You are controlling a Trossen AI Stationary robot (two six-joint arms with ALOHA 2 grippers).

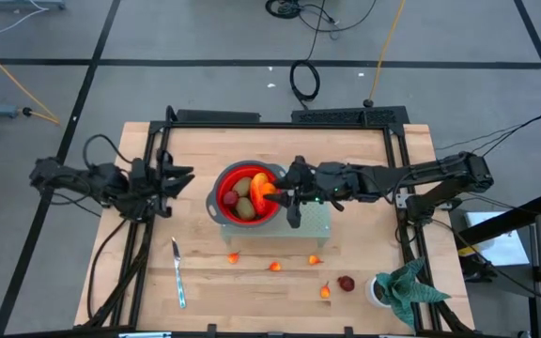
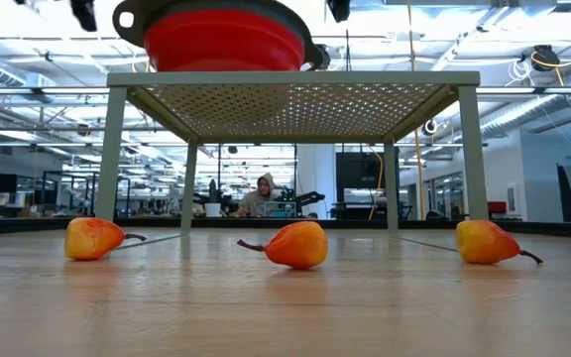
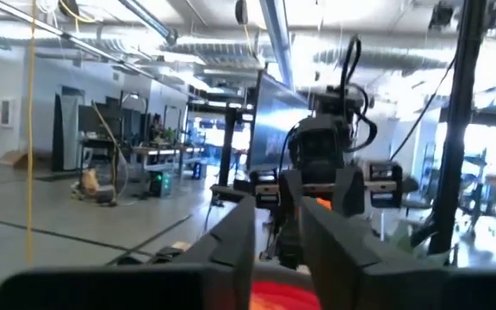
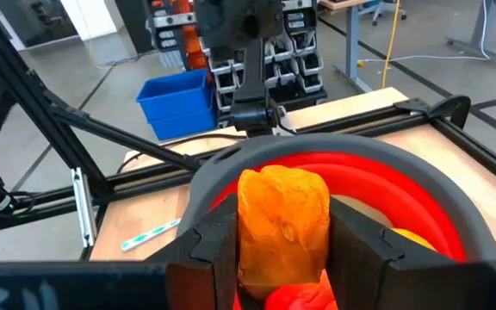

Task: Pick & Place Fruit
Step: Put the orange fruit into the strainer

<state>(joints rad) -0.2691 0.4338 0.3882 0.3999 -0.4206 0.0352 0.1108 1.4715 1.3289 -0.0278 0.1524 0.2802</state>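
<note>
A red bowl with a grey rim [image 1: 222, 202] stands on a perforated metal stand [image 1: 319, 223] at the table's middle. In it lie brownish-green kiwis [image 1: 244, 208], a dark red round piece [image 1: 228, 199] and a red-orange piece [image 1: 261, 180]. My right gripper [image 1: 278, 192] reaches in from the right, shut on an orange fruit piece [image 4: 282, 207] over the bowl [image 4: 403, 185]. My left gripper [image 1: 186, 180] hangs open just left of the bowl, with nothing between its fingers [image 3: 231, 245]. Small orange fruits [image 1: 275, 267] and a dark red one [image 1: 347, 283] rest on the table. My right gripper pinches the orange piece by its two opposite sides [image 4: 252, 220] between its two fingers. The fingers come nearly level from the table's right, slanting slightly down. The piece stands upright between them above the bowl's inside. Whether its lower end touches the fruit beneath, I cannot tell.
A silver knife [image 1: 177, 272] lies near the front left. A green plant in a white pot [image 1: 397, 289] stands at the front right. In the low view three small orange fruits [image 2: 295, 244] lie on the table before the stand's legs [image 2: 112, 159]. A person sits far behind.
</note>
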